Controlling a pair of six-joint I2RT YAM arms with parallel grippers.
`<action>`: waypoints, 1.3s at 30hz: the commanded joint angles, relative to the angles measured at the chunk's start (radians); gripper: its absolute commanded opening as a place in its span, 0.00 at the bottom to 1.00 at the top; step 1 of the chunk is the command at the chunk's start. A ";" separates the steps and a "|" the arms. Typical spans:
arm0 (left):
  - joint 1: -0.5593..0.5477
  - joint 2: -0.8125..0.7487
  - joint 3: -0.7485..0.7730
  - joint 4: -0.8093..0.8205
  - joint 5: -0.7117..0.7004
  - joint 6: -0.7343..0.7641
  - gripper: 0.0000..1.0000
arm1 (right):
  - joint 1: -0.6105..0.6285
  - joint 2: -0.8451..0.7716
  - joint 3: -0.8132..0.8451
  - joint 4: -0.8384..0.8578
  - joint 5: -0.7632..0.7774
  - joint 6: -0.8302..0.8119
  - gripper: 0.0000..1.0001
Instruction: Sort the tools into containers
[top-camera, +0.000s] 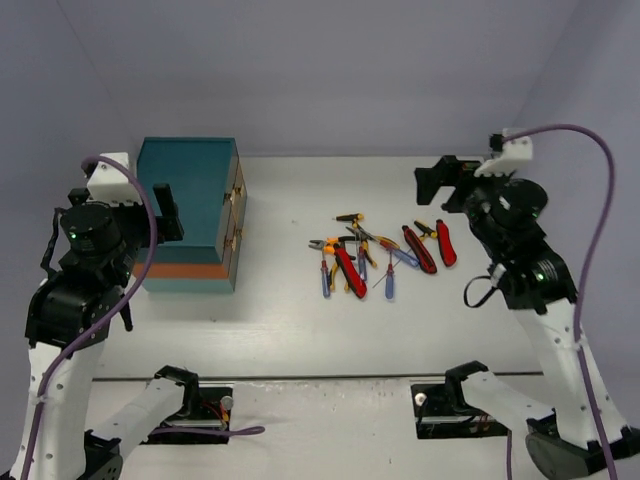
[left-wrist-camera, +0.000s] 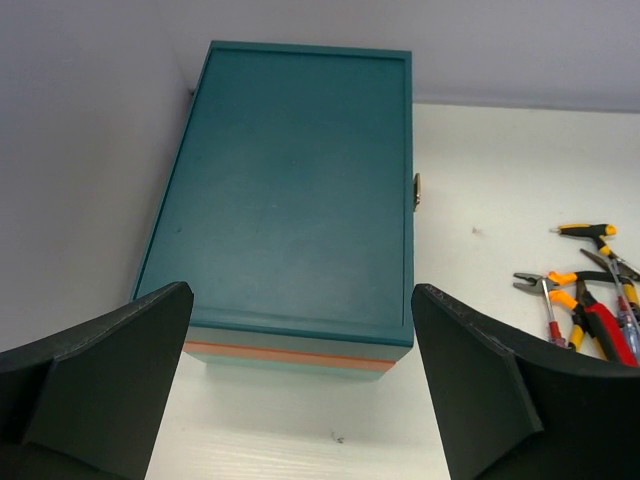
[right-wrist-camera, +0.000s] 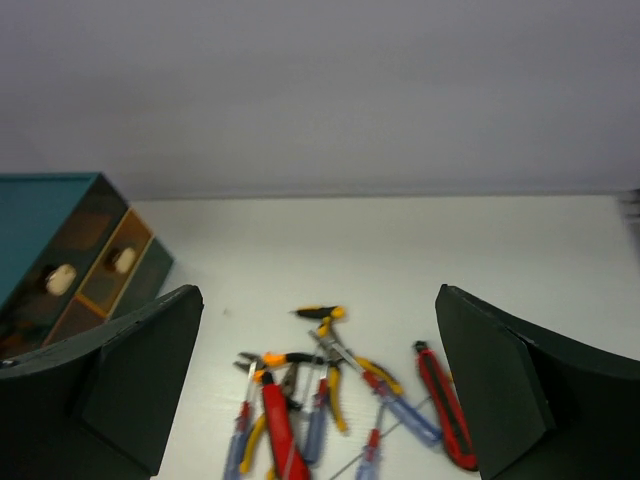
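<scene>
The left end effector (left-wrist-camera: 300, 300) stands wide open with nothing between its fingers; in its wrist view the two dark pads frame the near end of the chest (top-camera: 186, 200) without touching it. The right end effector (right-wrist-camera: 318, 295) is spread just as wide and is also empty, hanging clear above the worktop (top-camera: 300, 315) with the tools (top-camera: 380, 255) showing between its fingers.

The left arm rises from its base at the near left corner, folds at the elbow and carries its wrist at the chest's left side, looking down on the lid. The right arm climbs from the near right corner, bends sharply and holds its wrist high near the far right, its fingers pointing left.

The chest sits on the left of the worktop, toward the far edge: a teal box with an orange band (top-camera: 185, 270) near its base. Its drawers (top-camera: 236, 225) face right, toward the tools, and two pale knobs (right-wrist-camera: 60, 280) show in the right wrist view.

The tools lie in a loose scatter right of the middle of the worktop, well apart from the chest. Red-and-black cutters (top-camera: 418, 248) lie along the scatter's right side, blue-handled screwdrivers (top-camera: 326, 278) toward its near side, and orange-handled pliers (top-camera: 350, 217) at its left side. Several tools in the middle cross or touch one another.
</scene>
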 joint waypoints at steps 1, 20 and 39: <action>0.002 0.075 0.018 0.046 -0.023 -0.004 0.89 | 0.010 0.183 0.056 0.179 -0.257 0.173 1.00; 0.018 0.298 -0.106 0.307 0.057 0.024 0.89 | 0.235 1.002 0.273 0.941 -0.663 0.732 0.70; 0.025 0.313 -0.211 0.362 0.095 0.060 0.89 | 0.359 1.392 0.515 1.268 -0.747 1.034 0.65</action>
